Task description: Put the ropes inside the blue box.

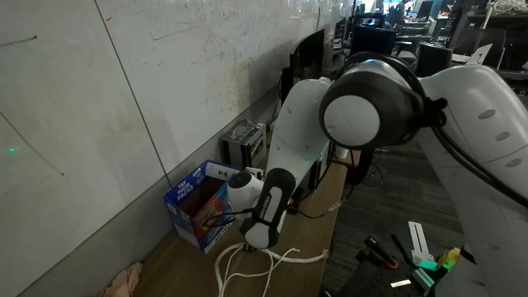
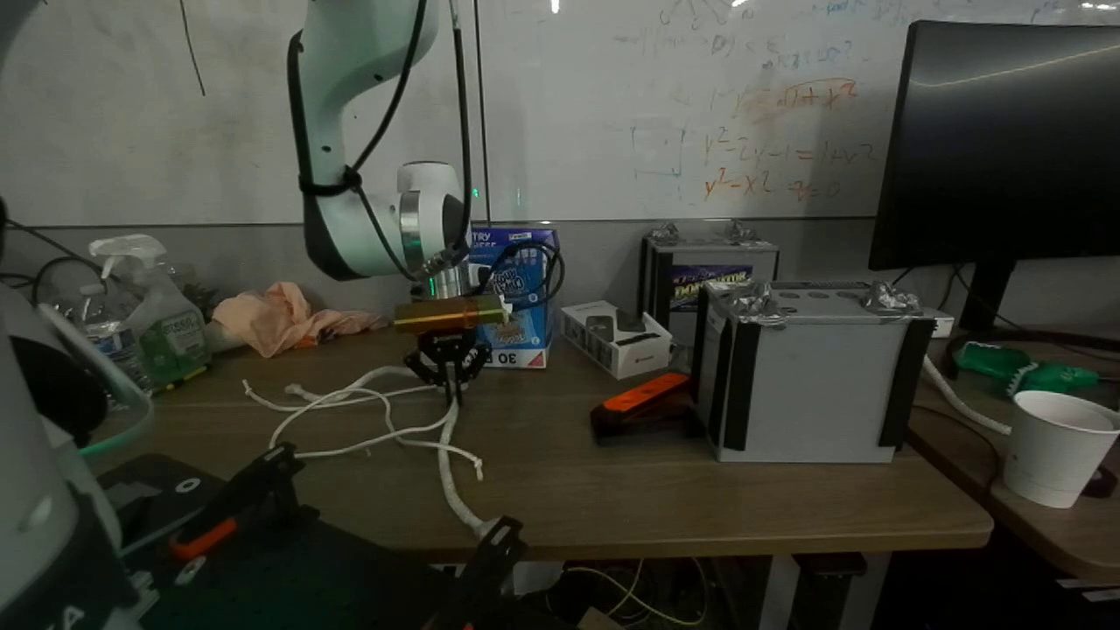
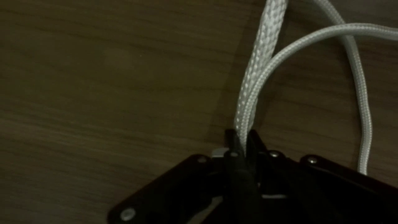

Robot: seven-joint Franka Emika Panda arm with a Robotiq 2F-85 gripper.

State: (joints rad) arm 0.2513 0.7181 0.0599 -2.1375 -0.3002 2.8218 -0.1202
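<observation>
A whiteboard (image 2: 612, 131) with handwriting stands at the back, and below it spreads the wooden worktop (image 2: 630, 499). The white arm (image 1: 295, 123) reaches over the worktop in both exterior views. In an exterior view, reckoning from the claw (image 2: 452, 395), a dark monitor (image 2: 1006, 149) stands at two o'clock, a grey near case (image 2: 814, 376) at three and a far case (image 2: 709, 249) at two. The box (image 1: 214, 210), blue with print, stands upright at the back of the worktop, its top open; in an exterior view it is between ten and eleven o'clock from the claw. In an exterior view a spray bottle (image 2: 171, 337) stands between nine and ten, a peach cloth (image 2: 276, 319) lies at ten, and an orange-topped item (image 2: 647, 394) lies at three, just beside the near case. The claw points down, low at the worktop, its fingers brought together and clamped on the white ropes (image 2: 445, 455). In the wrist view a thick strand leaves the fingertips between twelve and one o'clock, and a thin one bends round toward two. Loose strands lie on the worktop, outside the box, toward nine in an exterior view, and a thick length runs toward six.
</observation>
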